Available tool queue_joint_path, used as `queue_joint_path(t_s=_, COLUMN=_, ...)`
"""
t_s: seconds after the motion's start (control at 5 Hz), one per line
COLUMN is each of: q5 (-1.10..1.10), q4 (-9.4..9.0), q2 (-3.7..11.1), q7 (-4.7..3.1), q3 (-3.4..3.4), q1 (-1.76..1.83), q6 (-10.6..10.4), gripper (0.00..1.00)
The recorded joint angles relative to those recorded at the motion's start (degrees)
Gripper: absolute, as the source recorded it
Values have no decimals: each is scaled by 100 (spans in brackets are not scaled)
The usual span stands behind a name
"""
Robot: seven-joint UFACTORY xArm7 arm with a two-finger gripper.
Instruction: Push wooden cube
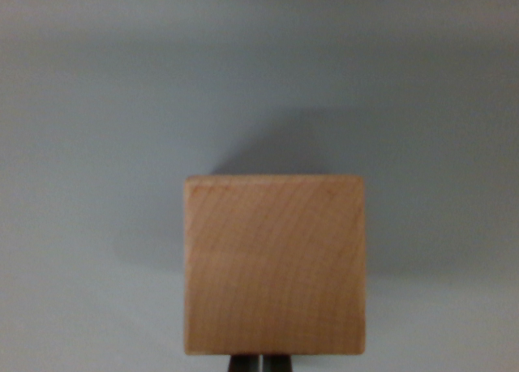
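Just above the fingers (259, 363) sits the wooden cube (274, 264).

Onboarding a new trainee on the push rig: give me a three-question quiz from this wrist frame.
1. True or false: the light-brown square wooden cube lies on a plain grey surface.
2. The cube's shadow falls: A) toward the top of the view B) toward the wrist view's left only C) nowhere.
3. Where do the dark tips of the gripper show?

Key: 1 true. 2 A. 3 At the bottom edge, just below the cube; whether the jaws are open is unclear.
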Motion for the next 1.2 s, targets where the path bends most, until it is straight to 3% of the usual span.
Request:
queue_joint_path(t_s=0.2, q5=0, q4=0, q2=0, q7=0, q3=0, q1=0, q6=0, gripper=100)
queue_joint_path(t_s=0.4, q5=-4, q4=208, q2=129, q7=-13, q3=-9, q1=-2, q6=79, gripper=100)
queue_joint_path(t_s=0.6, q5=-4, q4=208, q2=129, q7=-13, q3=-9, q1=-2, q6=79, gripper=100)
queue_joint_path(t_s=0.8, q5=-8, q4=386, q2=240, q7=-25, q3=-16, q1=-4, q6=147, gripper=100)
queue_joint_path(t_s=1.0, q5=-8, q4=386, q2=240, q7=-25, q3=-16, q1=-4, q6=147, gripper=100)
queue_joint_path(t_s=1.2, q5=-11, q4=523, q2=324, q7=-34, q3=-22, q1=-5, q6=199, gripper=100)
